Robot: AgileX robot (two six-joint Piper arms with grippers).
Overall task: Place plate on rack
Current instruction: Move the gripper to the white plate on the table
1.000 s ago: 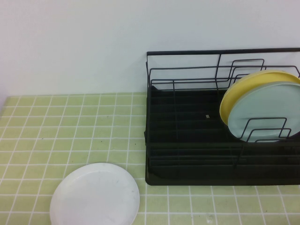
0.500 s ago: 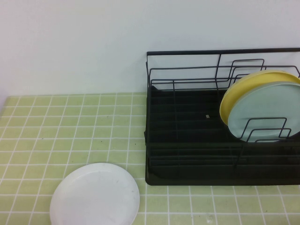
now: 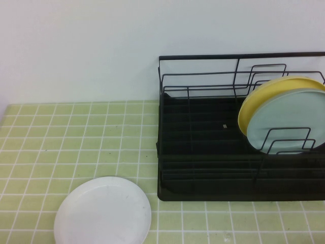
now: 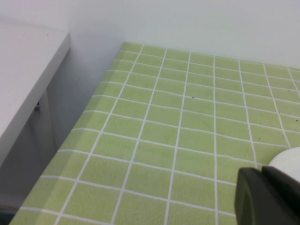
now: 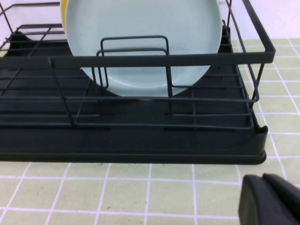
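Left tool (image 4: 268, 197) closed near flat round white plate (image 3: 103, 212), right tool (image 5: 272, 202) closed facing black rack (image 3: 198, 170)

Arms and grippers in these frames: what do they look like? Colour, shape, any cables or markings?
Each shows only partly, in its own wrist view. Left gripper, over the green tiled table beside the white plate: matte black, blocky, rounded corners. Right gripper, in front of the black rack: the same. No cables or markings visible; the high view shows no arms.

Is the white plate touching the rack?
Apart: high view shows green tile between white plate and rack; left gripper near plate's edge, right gripper facing rack.
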